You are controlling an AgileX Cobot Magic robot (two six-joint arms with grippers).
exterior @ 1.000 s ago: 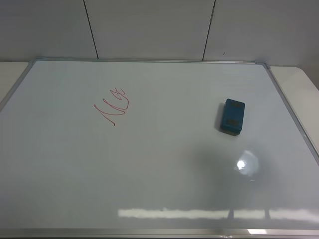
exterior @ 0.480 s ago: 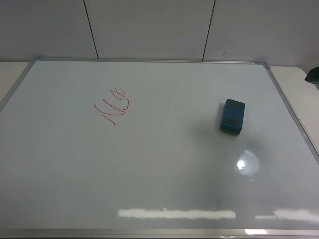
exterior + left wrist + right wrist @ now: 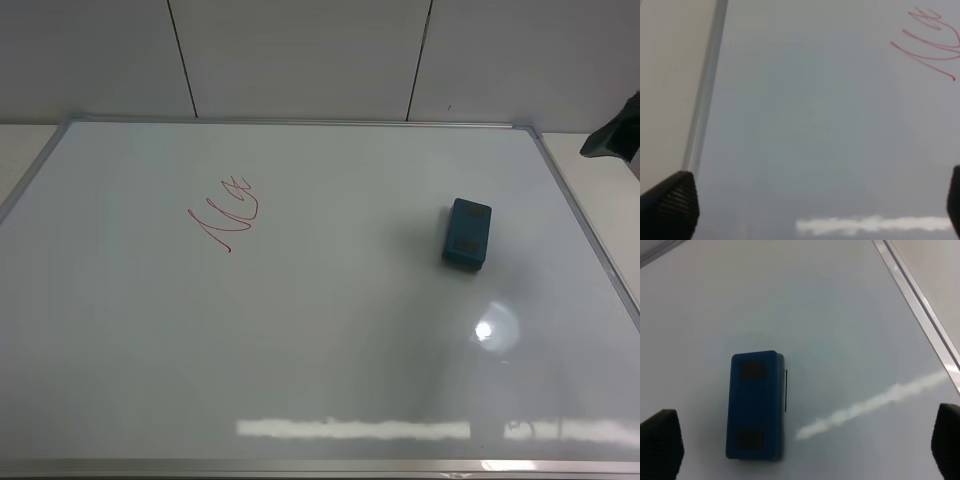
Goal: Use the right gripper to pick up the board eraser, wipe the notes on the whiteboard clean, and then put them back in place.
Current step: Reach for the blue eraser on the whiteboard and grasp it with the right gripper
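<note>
The teal-blue board eraser lies flat on the right half of the whiteboard. It also shows in the right wrist view. The red notes are on the left half, also seen in the left wrist view. A dark part of my right arm shows at the right edge, beyond the board's frame. My right gripper is open, its fingertips wide apart, the eraser ahead between them, untouched. My left gripper is open over the board's left part, near the frame.
The silver frame runs around the board. A pale table surface lies beyond the right edge. A grey panelled wall stands behind. A bright light glare sits on the board near the eraser.
A dark part of the right arm has come into the exterior view at the right edge and reaches further in than before. The eraser and notes have not moved.
</note>
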